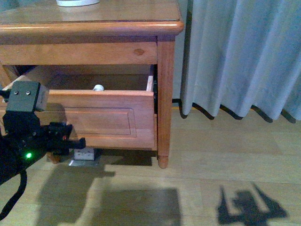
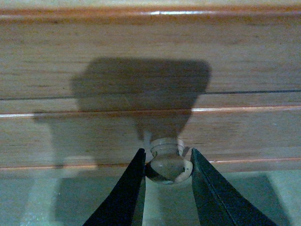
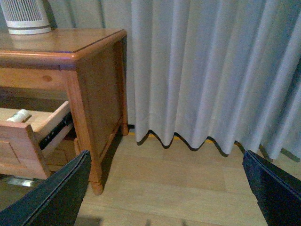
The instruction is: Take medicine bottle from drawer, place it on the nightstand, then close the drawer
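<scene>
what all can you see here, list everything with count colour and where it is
nightstand: 1, honey-brown wood, left of the curtain
drawer: 1, same wood, just under the top, pulled open
knob: 1, wooden, on the drawer front
medicine bottle: 1, white, inside the drawer
slatted device: 1, white, on the nightstand top
curtain: 1, pale grey, right of the nightstand
floor: 1, light wood
small box: 1, pale, under the nightstand, unclear what
left gripper: 1, black, closed around the knob
right gripper: 1, black, open, empty
</scene>
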You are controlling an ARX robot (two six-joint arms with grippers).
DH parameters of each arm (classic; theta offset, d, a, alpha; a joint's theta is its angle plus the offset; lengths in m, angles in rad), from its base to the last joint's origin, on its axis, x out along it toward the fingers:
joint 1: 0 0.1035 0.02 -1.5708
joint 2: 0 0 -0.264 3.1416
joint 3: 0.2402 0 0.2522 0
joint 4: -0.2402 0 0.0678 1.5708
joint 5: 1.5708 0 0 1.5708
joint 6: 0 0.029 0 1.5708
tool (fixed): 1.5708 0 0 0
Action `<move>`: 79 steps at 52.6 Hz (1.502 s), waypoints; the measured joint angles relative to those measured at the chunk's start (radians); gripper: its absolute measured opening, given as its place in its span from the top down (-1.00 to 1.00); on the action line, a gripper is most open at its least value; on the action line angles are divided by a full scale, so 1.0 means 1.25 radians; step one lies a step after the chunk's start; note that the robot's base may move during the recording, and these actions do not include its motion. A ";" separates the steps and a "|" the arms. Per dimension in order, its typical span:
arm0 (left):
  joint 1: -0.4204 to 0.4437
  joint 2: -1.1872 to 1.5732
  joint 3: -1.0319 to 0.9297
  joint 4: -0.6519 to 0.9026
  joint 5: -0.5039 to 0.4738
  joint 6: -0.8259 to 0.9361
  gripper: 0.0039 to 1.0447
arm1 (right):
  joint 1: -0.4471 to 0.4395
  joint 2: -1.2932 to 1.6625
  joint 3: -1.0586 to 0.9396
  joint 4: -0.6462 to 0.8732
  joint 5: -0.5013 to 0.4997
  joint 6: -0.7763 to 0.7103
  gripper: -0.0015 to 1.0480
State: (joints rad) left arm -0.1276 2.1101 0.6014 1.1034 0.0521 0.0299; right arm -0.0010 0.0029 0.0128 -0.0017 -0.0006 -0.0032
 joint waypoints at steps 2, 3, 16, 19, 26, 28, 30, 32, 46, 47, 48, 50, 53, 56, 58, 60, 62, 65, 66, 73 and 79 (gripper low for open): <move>-0.002 -0.014 -0.017 -0.008 -0.003 0.000 0.54 | 0.000 0.000 0.000 0.000 0.000 0.000 -0.87; -0.003 -0.017 -0.022 -0.010 -0.004 0.000 0.54 | 0.000 0.000 0.000 0.000 0.000 0.000 -0.87; -0.025 -0.074 -0.087 -0.048 -0.034 0.008 0.54 | 0.000 0.000 0.000 0.000 0.000 0.000 -0.87; -0.028 -0.080 -0.093 -0.052 -0.039 0.008 0.54 | 0.000 0.000 0.000 0.000 0.000 0.000 -0.87; -0.033 -0.096 -0.105 -0.071 -0.049 0.008 0.54 | 0.000 0.000 0.000 0.000 0.000 0.000 -0.87; -0.034 -0.100 -0.107 -0.078 -0.051 0.005 0.51 | 0.000 0.000 0.000 0.000 0.000 0.000 -0.87; -0.034 -0.107 -0.110 -0.089 -0.047 0.004 0.35 | 0.000 0.000 0.000 0.000 0.000 0.000 -0.87; -0.038 -0.119 -0.117 -0.106 -0.047 -0.001 0.18 | 0.000 0.000 0.000 0.000 0.000 0.000 -0.87; -0.034 -0.203 -0.154 -0.159 -0.023 -0.022 -0.64 | 0.000 0.000 0.000 0.000 0.000 0.000 -0.87; -0.031 -0.214 -0.156 -0.159 -0.023 -0.022 -0.70 | 0.000 0.000 0.000 0.000 0.000 0.000 -0.87; -0.026 -0.229 -0.157 -0.161 -0.023 -0.023 -0.79 | 0.000 0.000 0.000 0.000 0.000 0.000 -0.87; -0.015 -0.259 -0.157 -0.175 -0.023 -0.031 -0.90 | 0.000 0.000 0.000 0.000 0.000 0.000 -0.87; 0.005 -0.318 -0.157 -0.195 -0.027 -0.043 -0.87 | 0.000 0.000 0.000 0.000 0.000 0.000 -0.87; 0.023 -0.385 -0.150 -0.216 -0.026 -0.052 -0.88 | 0.000 0.000 0.000 0.000 0.000 0.000 -0.87; 0.034 -0.440 -0.139 -0.244 -0.021 -0.061 -0.88 | 0.000 0.000 0.000 0.000 0.000 0.000 -0.87; 0.046 -0.498 -0.124 -0.282 -0.009 -0.072 -0.88 | 0.000 0.000 0.000 0.000 0.000 0.000 -0.87; 0.060 -0.555 -0.108 -0.334 0.010 -0.096 -0.88 | 0.000 0.000 0.000 0.000 0.000 0.000 -0.87; 0.071 -0.613 -0.106 -0.380 0.022 -0.107 -0.88 | 0.000 0.000 0.000 0.000 0.000 0.000 -0.87; 0.074 -0.631 -0.107 -0.391 0.023 -0.108 -0.88 | 0.000 0.000 0.000 0.000 0.000 0.000 -0.87; 0.067 -0.772 -0.150 -0.457 0.028 -0.108 -0.88 | 0.000 0.000 0.000 0.000 0.000 0.000 -0.87; 0.042 -0.898 -0.203 -0.538 0.020 -0.109 -0.88 | 0.000 0.000 0.000 0.000 0.000 0.000 -0.87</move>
State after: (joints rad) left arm -0.0750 0.9878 0.3473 0.4313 0.0776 -0.1066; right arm -0.0010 0.0029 0.0128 -0.0017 -0.0006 -0.0029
